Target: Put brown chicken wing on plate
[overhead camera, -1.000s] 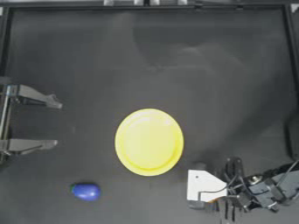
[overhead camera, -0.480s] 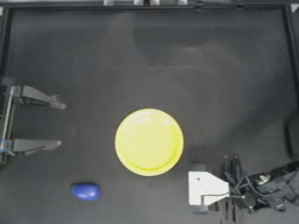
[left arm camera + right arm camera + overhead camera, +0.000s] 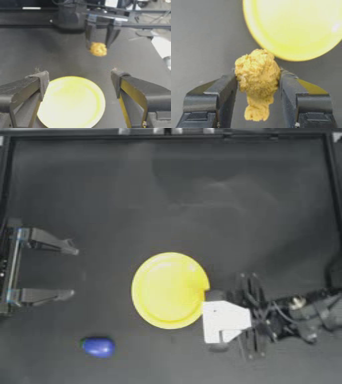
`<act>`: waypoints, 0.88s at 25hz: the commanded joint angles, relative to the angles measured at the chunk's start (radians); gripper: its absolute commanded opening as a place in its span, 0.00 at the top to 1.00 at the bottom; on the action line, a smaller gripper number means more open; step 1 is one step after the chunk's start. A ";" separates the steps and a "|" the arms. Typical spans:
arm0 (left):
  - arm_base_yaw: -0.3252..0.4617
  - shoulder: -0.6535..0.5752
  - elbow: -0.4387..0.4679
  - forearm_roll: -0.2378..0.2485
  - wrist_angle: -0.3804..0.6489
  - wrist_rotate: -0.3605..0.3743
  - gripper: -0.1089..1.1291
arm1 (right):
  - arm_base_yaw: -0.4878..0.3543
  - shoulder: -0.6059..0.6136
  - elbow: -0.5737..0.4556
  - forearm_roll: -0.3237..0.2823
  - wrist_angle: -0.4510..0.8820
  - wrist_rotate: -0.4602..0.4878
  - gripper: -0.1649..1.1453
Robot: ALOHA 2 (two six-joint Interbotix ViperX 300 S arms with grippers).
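The brown chicken wing (image 3: 258, 75), a lumpy golden-orange piece, is clamped between the two fingers of my right gripper (image 3: 258, 76). The yellow plate (image 3: 298, 27) lies just beyond it. In the top view the right gripper (image 3: 212, 303) sits at the plate's (image 3: 167, 289) right rim, and its white wrist block hides the wing. The left wrist view shows the right gripper (image 3: 99, 42) farther off, holding the wing (image 3: 98, 48) lifted off the table behind the plate (image 3: 71, 102). My left gripper (image 3: 67, 272) rests open at the table's left side, with nothing in it.
A smooth blue rounded object (image 3: 99, 346) lies on the table near the front, left of the plate. The table's raised border (image 3: 167, 137) runs along the far side. The right arm's cables (image 3: 287, 315) trail toward the right edge.
The right gripper, still holding the wing, has moved from the table's front right toward the plate's right rim. The left arm has moved slightly to the right.
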 commanded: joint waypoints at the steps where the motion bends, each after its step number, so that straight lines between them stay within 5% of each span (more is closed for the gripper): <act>1: 0.002 0.020 -0.025 0.000 -0.003 -0.002 0.08 | -0.055 -0.021 -0.061 -0.003 -0.008 -0.060 0.68; 10: 0.000 0.028 -0.025 -0.002 -0.006 -0.002 0.08 | -0.144 0.101 -0.175 0.017 -0.044 -0.229 0.69; 22: 0.002 0.051 -0.025 0.000 -0.009 0.000 0.08 | -0.216 0.261 -0.242 0.124 -0.127 -0.364 0.69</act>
